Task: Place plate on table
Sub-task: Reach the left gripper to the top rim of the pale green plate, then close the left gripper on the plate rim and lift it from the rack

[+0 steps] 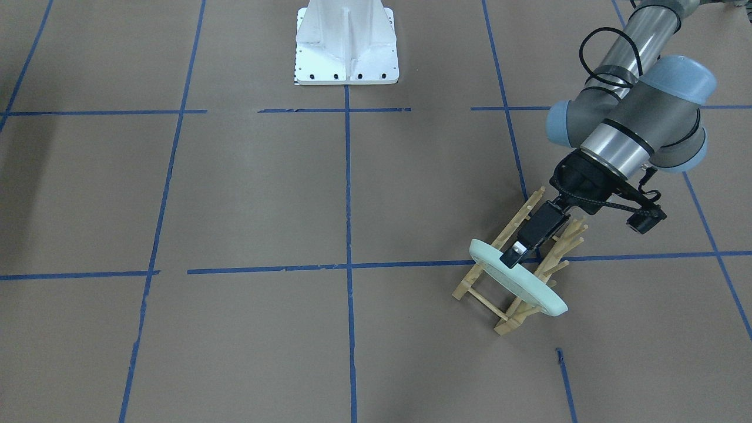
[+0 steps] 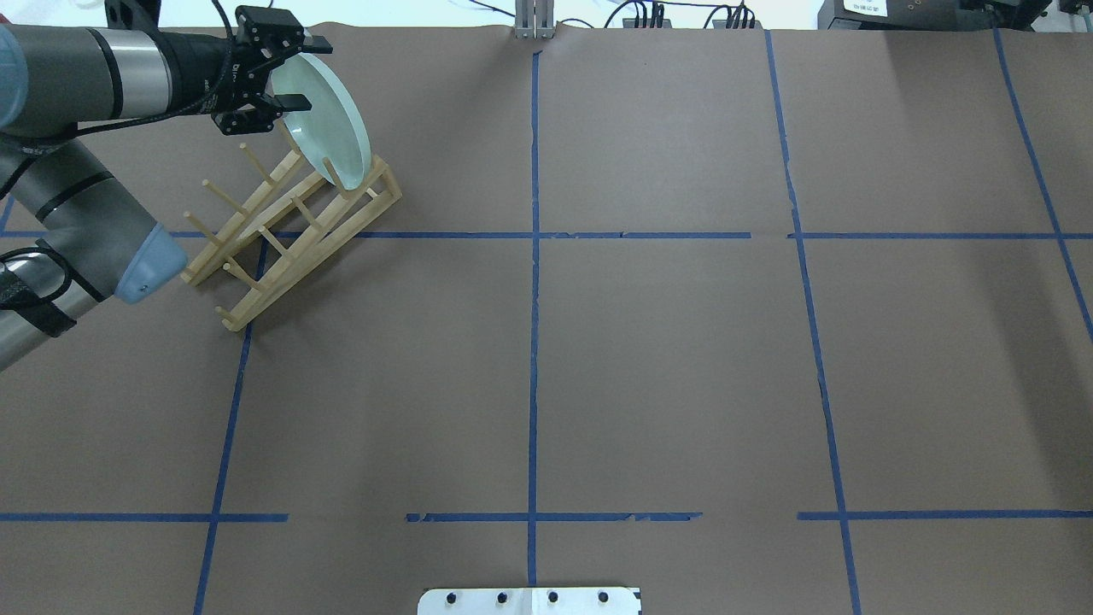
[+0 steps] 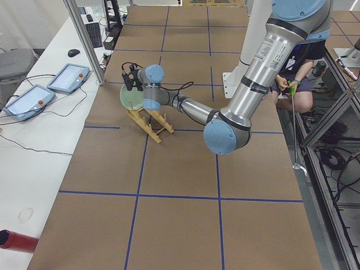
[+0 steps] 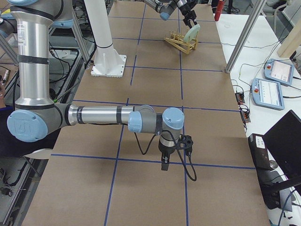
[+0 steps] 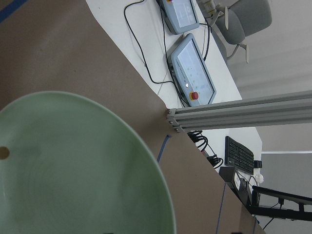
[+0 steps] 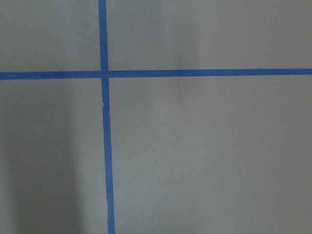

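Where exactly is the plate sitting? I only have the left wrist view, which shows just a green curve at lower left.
Observer: Overhead, the plate stands on edge, leaning, at the end of the wooden rack farthest from the robot.
Operator: Is the left gripper on it?
Observer: The left gripper straddles the plate's upper rim, fingers apart, one per side; it looks open.
Operator: And the right arm?
Observer: From the exterior right view, the right gripper points down over the table, far from the wooden rack; open or shut, I cannot tell.
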